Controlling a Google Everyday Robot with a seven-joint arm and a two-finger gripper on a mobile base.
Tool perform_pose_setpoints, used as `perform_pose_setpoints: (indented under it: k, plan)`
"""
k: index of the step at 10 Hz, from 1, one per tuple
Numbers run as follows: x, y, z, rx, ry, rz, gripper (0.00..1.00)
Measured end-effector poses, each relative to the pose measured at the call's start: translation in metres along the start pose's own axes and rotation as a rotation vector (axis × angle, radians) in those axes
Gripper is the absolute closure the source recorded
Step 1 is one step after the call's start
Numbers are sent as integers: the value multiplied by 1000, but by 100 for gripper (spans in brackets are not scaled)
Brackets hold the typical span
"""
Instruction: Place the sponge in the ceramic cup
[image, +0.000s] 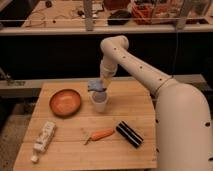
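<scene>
Just above the cup (100, 103), the sponge (96, 86) is hanging, the end effector (102, 84) pinching it. The cup is standing on the worktop (67, 150) beside an orange bowl (65, 102); the tube's (44, 136) print is unreadable.

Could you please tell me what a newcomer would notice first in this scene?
The big white arm reaching in from the right, its gripper at the blue sponge just over the white cup at the centre. Next, the orange bowl to the cup's left and the carrot nearer the front.
</scene>
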Motion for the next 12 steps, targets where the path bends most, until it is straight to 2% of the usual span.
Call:
perform_pose_setpoints:
  k: [12]
  plan:
    - [1, -1, 1, 3, 4, 15, 84]
